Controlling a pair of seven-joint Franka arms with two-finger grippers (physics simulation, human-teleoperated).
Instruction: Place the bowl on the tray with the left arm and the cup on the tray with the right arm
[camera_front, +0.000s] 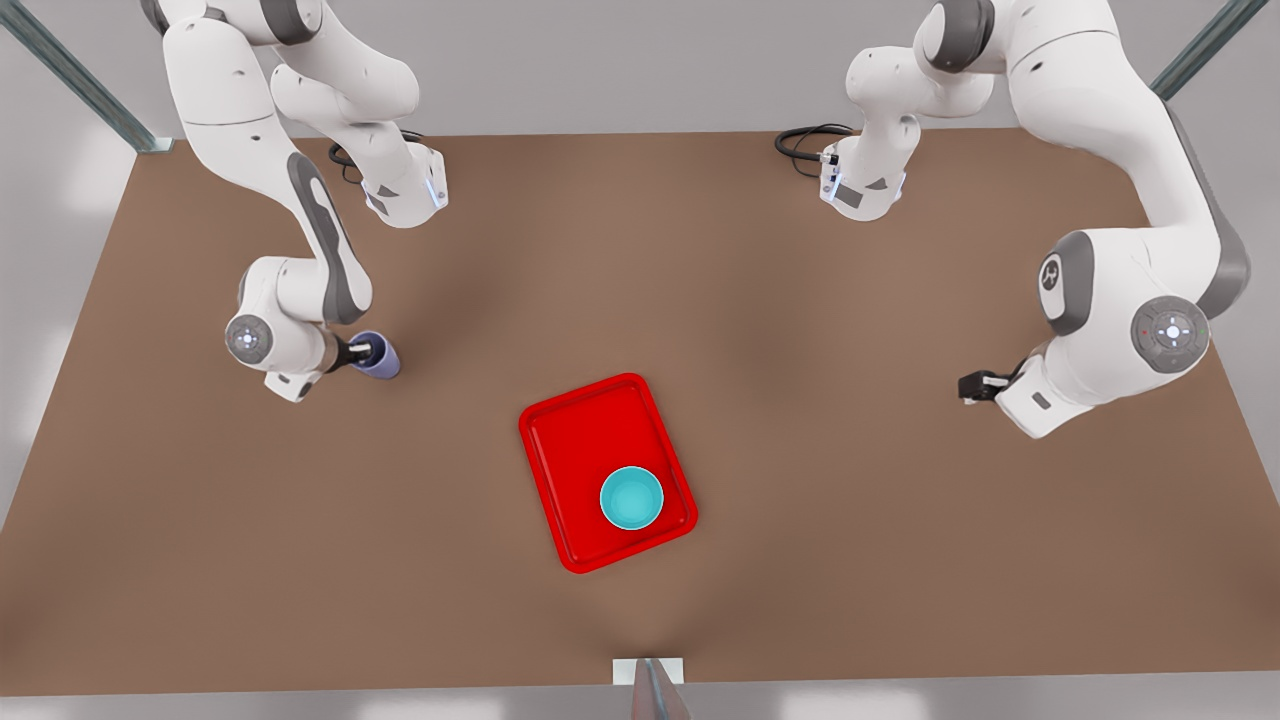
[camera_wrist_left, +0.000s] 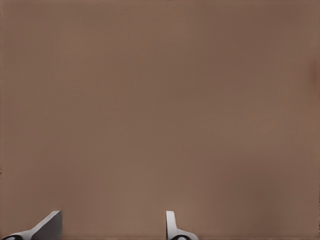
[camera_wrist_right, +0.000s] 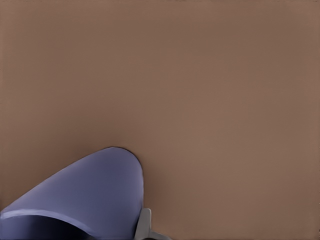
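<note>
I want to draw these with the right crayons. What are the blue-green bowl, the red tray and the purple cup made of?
The bowl looks like smooth glossy plastic or glazed ceramic: one plain teal colour with a soft sheen. The tray seems to be hard shiny plastic, evenly bright red with a moulded raised rim. The cup, at the right gripper, looks matte, plain lavender, probably plastic. These are simulator renders, so the materials are guesses.

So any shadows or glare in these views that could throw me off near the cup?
Front view: soft, diffuse light, faint dark patches on the table, no glare; the bowl on the tray reads cleanly. Right wrist view: the cup looms large, its interior dark. Left wrist view: flat brown, faint darker patches.
</note>
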